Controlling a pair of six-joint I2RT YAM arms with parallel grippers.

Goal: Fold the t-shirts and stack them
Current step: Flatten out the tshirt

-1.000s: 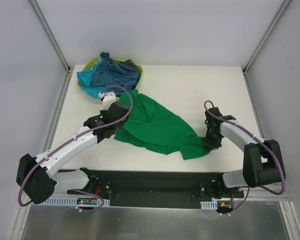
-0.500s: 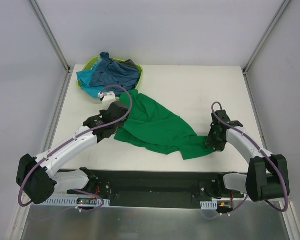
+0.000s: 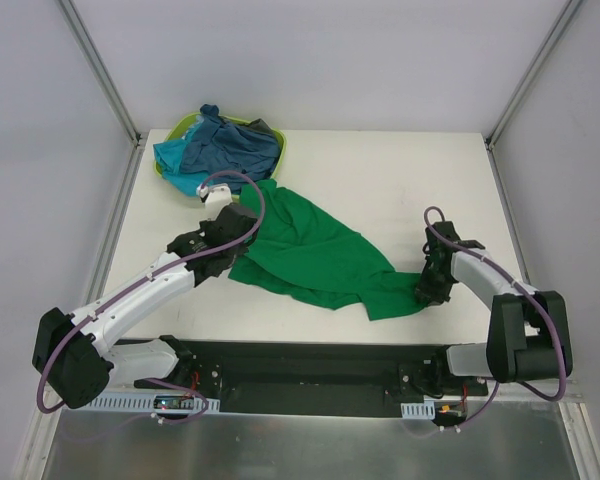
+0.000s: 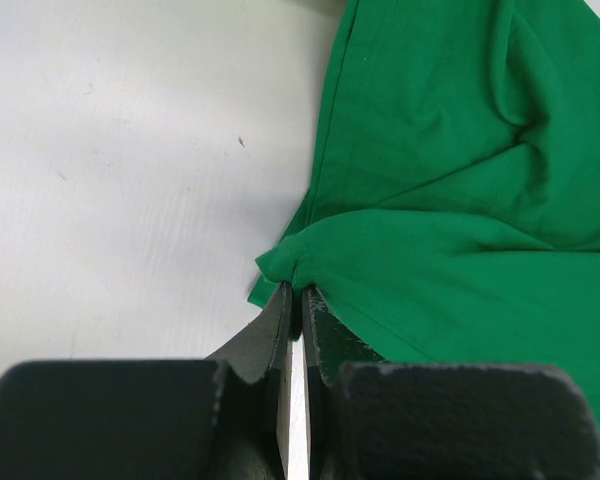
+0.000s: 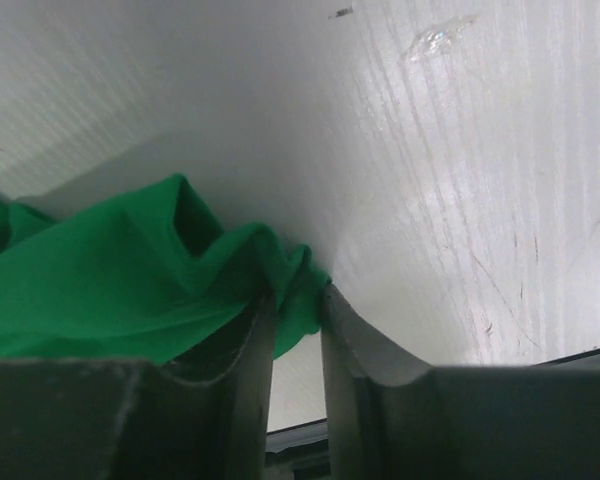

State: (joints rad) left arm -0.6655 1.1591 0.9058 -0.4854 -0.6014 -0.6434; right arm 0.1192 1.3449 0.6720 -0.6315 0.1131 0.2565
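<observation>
Spreading step: left tool [image 4: 298, 298] and right tool [image 5: 298, 305] each pinch an edge of the green t-shirt [image 3: 315, 255]; next, drawing apart should flatten it.

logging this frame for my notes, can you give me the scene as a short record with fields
main item: green shirt, lying crumpled and unfolded on the table
left gripper: shut on the shirt's edge on the left arm's side
right gripper: shut on a bunched corner at the shirt's other end
basket: far left corner of the table, holding a heap of blue shirts
folded stack: none yet
</observation>
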